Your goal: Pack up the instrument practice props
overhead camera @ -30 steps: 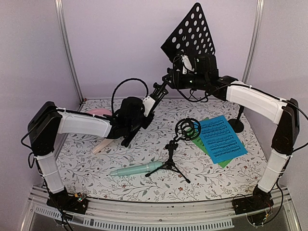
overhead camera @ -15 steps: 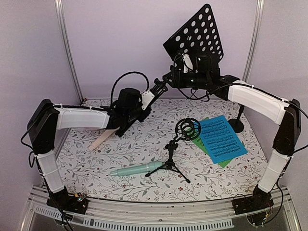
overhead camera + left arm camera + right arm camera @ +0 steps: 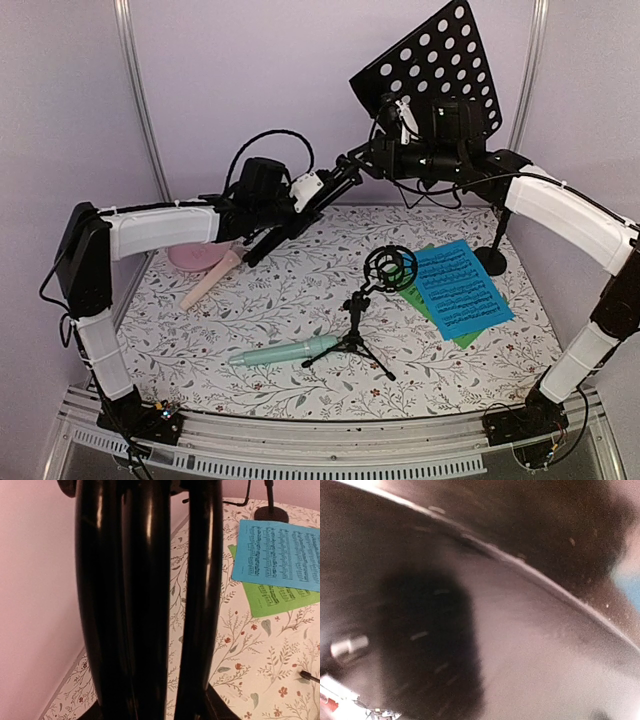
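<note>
The black perforated music rack (image 3: 432, 62) is held in the air at the back right, tilted. My right gripper (image 3: 402, 128) is at its back and is opening; the right wrist view is a dark blur. My left gripper (image 3: 288, 214) is shut on the rack's folded tripod legs (image 3: 335, 183), which fill the left wrist view (image 3: 145, 600). The beige microphone (image 3: 210, 281) and mint microphone (image 3: 285, 350) lie on the table. A small black microphone tripod (image 3: 362, 322) stands in the middle. The blue sheet (image 3: 460, 285) lies over the green sheet (image 3: 437, 313).
A pink dish (image 3: 193, 257) sits at the back left beside the beige microphone. A black round-base stand (image 3: 492, 258) is at the back right, also in the left wrist view (image 3: 270, 514). Lilac walls close the back and sides of the floral table (image 3: 300, 300).
Both arms have raised the music rack up and to the right. My left gripper rose with the folded legs, uncovering the beige microphone and pink dish.
</note>
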You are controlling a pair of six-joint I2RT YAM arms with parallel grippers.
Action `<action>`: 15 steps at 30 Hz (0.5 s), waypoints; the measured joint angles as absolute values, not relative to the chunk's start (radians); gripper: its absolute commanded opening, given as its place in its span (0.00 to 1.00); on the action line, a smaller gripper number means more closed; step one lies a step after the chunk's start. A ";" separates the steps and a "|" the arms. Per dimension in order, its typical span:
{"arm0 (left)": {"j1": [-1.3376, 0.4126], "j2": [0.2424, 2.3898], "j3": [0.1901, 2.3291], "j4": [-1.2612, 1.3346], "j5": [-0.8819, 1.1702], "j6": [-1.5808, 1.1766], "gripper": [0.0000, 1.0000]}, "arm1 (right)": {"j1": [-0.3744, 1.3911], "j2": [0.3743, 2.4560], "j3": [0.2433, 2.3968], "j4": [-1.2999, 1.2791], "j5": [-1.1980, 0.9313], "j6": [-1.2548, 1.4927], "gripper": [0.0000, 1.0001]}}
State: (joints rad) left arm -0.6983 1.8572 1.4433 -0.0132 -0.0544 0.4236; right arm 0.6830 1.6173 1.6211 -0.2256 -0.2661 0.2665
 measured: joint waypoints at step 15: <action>-0.611 2.078 1.639 -0.349 0.309 0.252 0.00 | 0.709 1.307 1.603 -0.053 -0.361 0.243 0.64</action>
